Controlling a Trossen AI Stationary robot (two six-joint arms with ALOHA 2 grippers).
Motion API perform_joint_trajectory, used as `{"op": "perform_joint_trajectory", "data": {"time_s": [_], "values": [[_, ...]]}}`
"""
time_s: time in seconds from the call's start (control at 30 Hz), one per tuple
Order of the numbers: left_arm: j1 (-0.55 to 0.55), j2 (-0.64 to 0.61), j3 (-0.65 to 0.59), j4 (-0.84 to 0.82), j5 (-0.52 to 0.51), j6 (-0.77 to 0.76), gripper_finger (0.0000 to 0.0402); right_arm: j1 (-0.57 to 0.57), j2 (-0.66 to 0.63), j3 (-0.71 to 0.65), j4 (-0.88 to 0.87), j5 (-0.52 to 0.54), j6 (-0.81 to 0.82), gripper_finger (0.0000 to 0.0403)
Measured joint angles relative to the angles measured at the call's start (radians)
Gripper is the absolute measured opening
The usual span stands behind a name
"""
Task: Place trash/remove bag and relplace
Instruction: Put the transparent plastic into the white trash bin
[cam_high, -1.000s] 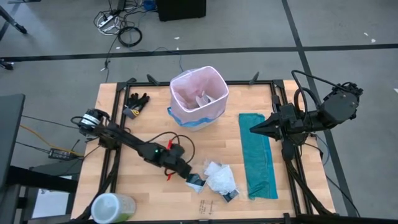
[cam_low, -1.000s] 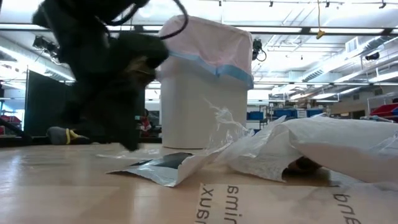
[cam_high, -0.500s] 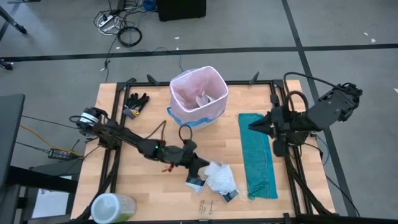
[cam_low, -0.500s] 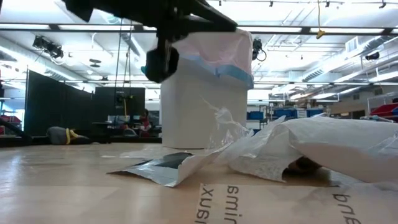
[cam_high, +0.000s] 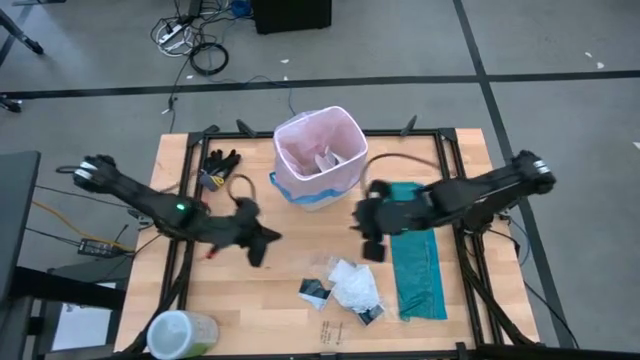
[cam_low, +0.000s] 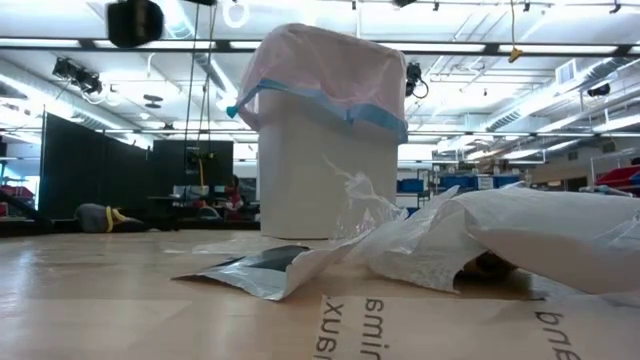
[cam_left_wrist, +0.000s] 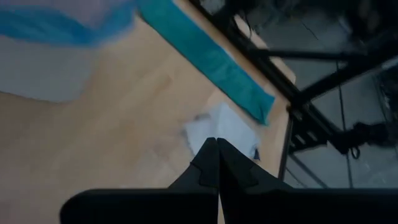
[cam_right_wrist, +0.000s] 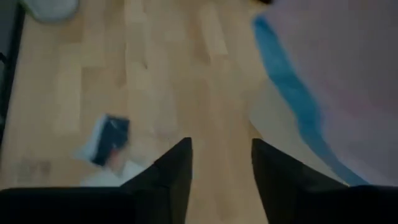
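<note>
Evidently the trash-placing step is in hand: loose white and black-and-white scraps (cam_high: 342, 288) lie on the wooden worktop (cam_high: 290, 230) near the pink-lined bin (cam_high: 319, 152); the right gripper (cam_high: 368, 232), fingers spread, hovers nearby, the left gripper (cam_high: 262, 240), fingers pressed together, empty, so next comes descending and pinching one scrap.

- You get bright, even light from ceiling strip lights (cam_low: 520, 48) (low view).
- Both wrist views smear with motion blur; shadows stay soft.
</note>
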Motion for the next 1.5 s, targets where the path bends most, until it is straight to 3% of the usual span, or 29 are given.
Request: {"op": "perform_joint_trajectory", "data": {"time_s": [0.2, 0.43, 1.1, 1.23, 1.3, 1.4, 1.5], "values": [[-0.029, -0.134, 0.0, -0.106, -0.053, 0.006, 0.0002, -0.079, 0.207, -0.002, 0.24, -0.17, 0.048, 0.0208], [-0.054, -0.216, 0.0, -0.206, -0.041, 0.057, 0.0003, -0.125, 0.417, -0.002, 0.487, -0.312, 0.129, 0.0213], [-0.054, -0.311, 0.001, -0.351, -0.031, 0.113, 0.0004, -0.148, 0.714, 0.037, 0.578, -0.331, 0.16, 0.0204], [-0.054, -0.311, 0.001, -0.363, -0.023, 0.113, 0.0004, -0.141, 0.752, 0.079, 0.53, -0.315, 0.177, 0.0176], [-0.054, -0.311, 0.001, -0.363, -0.022, 0.113, 0.0004, -0.133, 0.758, 0.095, 0.444, -0.269, 0.205, 0.0137], [-0.054, -0.311, 0.001, -0.366, -0.019, 0.113, 0.0004, -0.125, 0.761, 0.133, 0.32, -0.221, 0.211, 0.0041], [-0.054, -0.311, 0.001, -0.37, -0.019, 0.123, 0.0004, -0.125, 0.762, 0.179, 0.245, -0.233, 0.203, 0.0013]]}}
